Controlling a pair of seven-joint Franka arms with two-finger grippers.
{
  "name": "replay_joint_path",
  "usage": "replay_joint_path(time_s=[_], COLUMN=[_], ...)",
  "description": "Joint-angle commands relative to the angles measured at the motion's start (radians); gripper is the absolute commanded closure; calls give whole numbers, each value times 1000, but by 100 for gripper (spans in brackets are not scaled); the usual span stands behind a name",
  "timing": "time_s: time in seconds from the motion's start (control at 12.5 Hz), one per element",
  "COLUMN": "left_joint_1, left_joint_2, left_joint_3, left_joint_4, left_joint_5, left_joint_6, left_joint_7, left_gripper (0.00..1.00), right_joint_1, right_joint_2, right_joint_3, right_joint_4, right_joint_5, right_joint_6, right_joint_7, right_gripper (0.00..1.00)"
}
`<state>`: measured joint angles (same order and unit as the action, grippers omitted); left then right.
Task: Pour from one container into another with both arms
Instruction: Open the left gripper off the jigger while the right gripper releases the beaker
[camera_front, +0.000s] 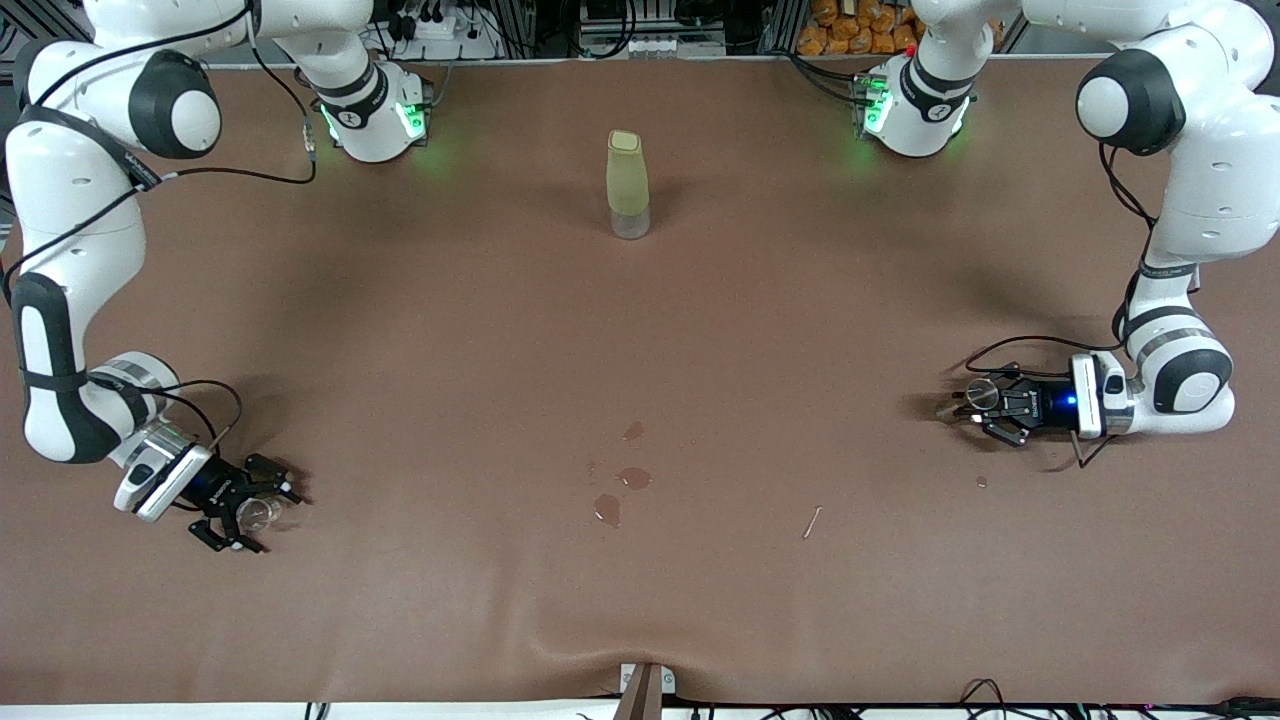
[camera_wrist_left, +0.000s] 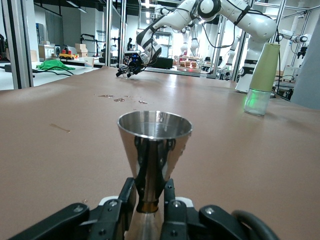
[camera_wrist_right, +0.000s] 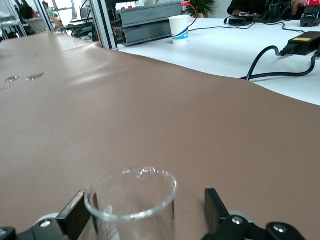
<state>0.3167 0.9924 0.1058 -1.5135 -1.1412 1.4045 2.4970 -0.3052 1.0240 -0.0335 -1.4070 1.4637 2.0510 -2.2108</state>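
The left gripper (camera_front: 975, 408) is pinching a metal measuring cup (camera_wrist_left: 154, 145) at its waist, well apart from the green bottle (camera_front: 628, 185), while the right gripper (camera_front: 262, 512) is straddling a glass (camera_wrist_right: 131, 209), fingers wide.

Brown table (camera_front: 640, 330); green-sleeved bottle (camera_front: 628, 185) upright near bases; small puddles (camera_front: 622, 480); thin stick (camera_front: 812, 522).

left wrist view: metal jigger (camera_wrist_left: 155, 150) foot cut off by lower frame edge; waist visible between left gripper (camera_wrist_left: 150, 202) fingers. right wrist view: glass beaker (camera_wrist_right: 131, 205) base cut off at lower edge; liquid level cannot tell. front view: pale sliver (camera_front: 812, 521) lower centre-right, too small to identify.
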Motion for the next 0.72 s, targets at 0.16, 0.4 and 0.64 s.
replay_joint_path(time_s=[0.16, 0.4, 0.64], left_joint_1=[16, 65, 70], left_joint_2=[-18, -44, -83], left_joint_3=[-5, -5, 21], left_joint_4=[1, 79, 165], left_joint_5=[72, 188, 303], left_joint_6=[-15, -51, -52], left_joint_7=[-146, -416, -603], left_gripper=[0, 0, 0], right_joint_1=[-48, -71, -84], right_joint_2=[-35, -64, -88], right_joint_3=[7, 6, 7], right_joint_4=[5, 2, 13], right_joint_5=[-114, -140, -250], right_joint_6=[-57, -98, -167], right_joint_7=[141, 145, 351], right_gripper=[0, 0, 0])
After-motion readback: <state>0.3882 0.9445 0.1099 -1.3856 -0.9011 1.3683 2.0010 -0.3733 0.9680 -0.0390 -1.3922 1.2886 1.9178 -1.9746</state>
